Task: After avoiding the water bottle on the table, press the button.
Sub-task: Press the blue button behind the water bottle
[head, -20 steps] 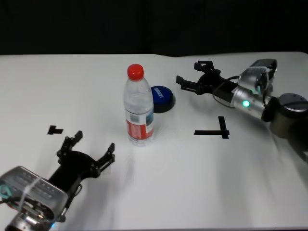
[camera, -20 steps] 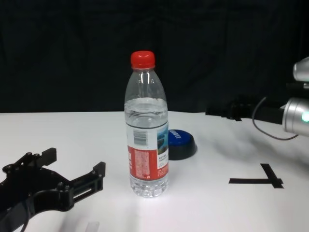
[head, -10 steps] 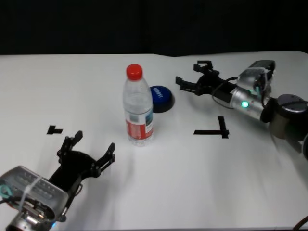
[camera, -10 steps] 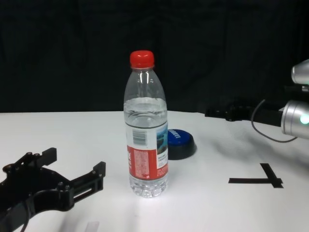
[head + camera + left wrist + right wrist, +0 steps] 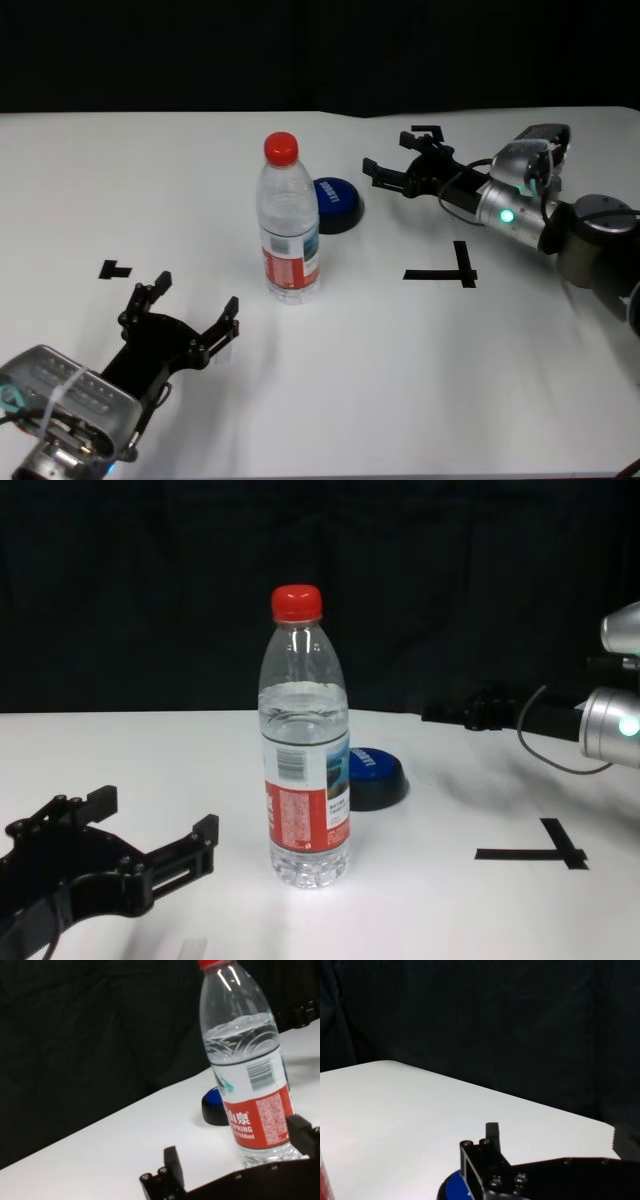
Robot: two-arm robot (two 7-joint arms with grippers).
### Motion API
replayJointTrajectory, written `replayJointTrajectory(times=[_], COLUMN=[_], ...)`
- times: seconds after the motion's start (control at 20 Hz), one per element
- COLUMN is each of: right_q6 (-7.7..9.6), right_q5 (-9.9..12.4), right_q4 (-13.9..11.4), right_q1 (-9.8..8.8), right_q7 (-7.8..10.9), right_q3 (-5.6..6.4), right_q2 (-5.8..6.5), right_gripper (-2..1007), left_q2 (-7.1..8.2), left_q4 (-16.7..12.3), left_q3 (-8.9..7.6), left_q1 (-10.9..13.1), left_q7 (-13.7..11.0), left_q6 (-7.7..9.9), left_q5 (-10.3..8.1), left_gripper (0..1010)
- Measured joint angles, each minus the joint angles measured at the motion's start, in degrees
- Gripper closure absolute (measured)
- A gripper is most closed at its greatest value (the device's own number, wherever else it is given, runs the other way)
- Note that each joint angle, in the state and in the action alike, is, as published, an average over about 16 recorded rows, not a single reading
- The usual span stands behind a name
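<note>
A: Where's the button (image 5: 336, 201) rel. to the water bottle (image 5: 288, 222)?
B: Just behind it, on the table (image 5: 330, 350), twd the robot's right.
A: Right gripper (image 5: 398, 163)?
B: Above the table near the button, fingers spread, holding nothing.
A: Left gripper (image 5: 186, 311)?
B: Parked at near-left, jaws wide, empty.

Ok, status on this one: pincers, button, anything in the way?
Right pincer open, just right of the button, not touching. Left pincer open, parked near side. Water bottle upright in front of the button, off the right arm's path.
</note>
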Motion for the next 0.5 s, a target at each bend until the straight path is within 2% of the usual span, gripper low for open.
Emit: replayJointTrajectory(times=[0.35, 0.5], right_q6=[0.44, 1.59], right_q5=[0.0, 0.5], right_q4=[-1.0, -4.4], right_q1=[-0.47, -1.9], right_q7=[-0.23, -1.01], right_q3=[-0.08, -0.5], right_q2=[0.23, 1.02], right_gripper=[2, 2], left_q2=[0.0, 0.0], left_q4=[0.0, 0.0], left_q3=[0.0, 0.0], left_q1=[0.0, 0.0], left_q7=[0.0, 0.0], left_q6=[0.0, 0.0], left_q5=[0.0, 0.01], left_gripper=[7, 7])
